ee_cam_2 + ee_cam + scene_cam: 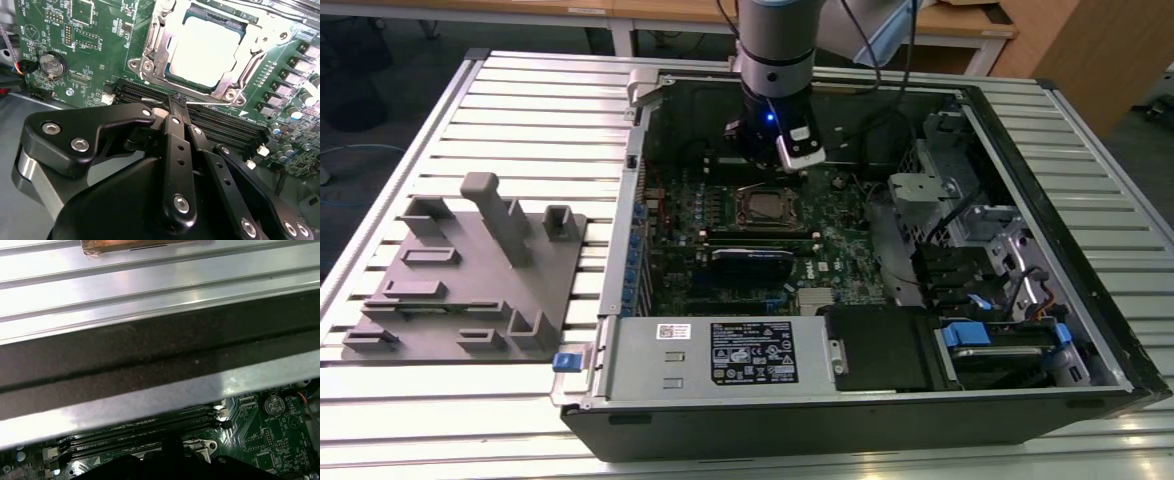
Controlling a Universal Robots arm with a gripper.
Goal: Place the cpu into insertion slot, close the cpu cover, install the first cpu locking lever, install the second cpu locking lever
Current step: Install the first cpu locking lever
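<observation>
While cpu cover point(159, 37) lies flat, fingers point(176, 125) beside

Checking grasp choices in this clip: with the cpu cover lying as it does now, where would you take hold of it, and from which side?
The cpu cover is a thin frame lying flat over the cpu, its window filled by the chip's top. So I'd take its outer edge facing the memory slots, coming from above at a slant.
</observation>
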